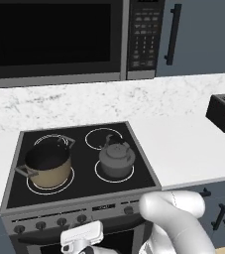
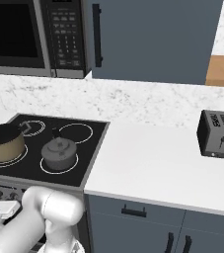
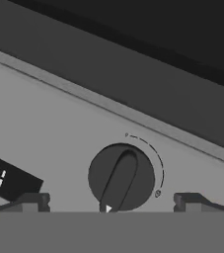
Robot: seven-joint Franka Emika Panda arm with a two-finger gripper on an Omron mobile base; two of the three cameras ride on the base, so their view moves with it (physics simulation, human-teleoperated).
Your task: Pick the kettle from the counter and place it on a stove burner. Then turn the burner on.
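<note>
Dark grey metal, the kettle (image 1: pixel 116 158) sits on the front right stove burner (image 1: pixel 99 174) of a glossy black glass cooktop, off the white table (image 1: pixel 193 149), so the placing looks done and the burner is left to switch on. Beside it, a tan pot (image 1: pixel 47 166) stands on the front left ring. In the hand view the fingers (image 3: pixel 34 201) are spread wide, holding nothing, either side of a round dark knob (image 3: pixel 121 177) on the grey control panel, apart from it. The risk, as a judgement: several knobs line the front, and this one may not govern the kettle's burner; turning it would heat an empty ring or the pot. The fingers could also close off-centre on the knob's raised bar and slip without turning it. Readable writing is scant: a dark display (image 3: pixel 7 178) at the left shows pale digits, perhaps "21", cut off. The microwave (image 1: pixel 54 37) keypad labels are too small to read.
</note>
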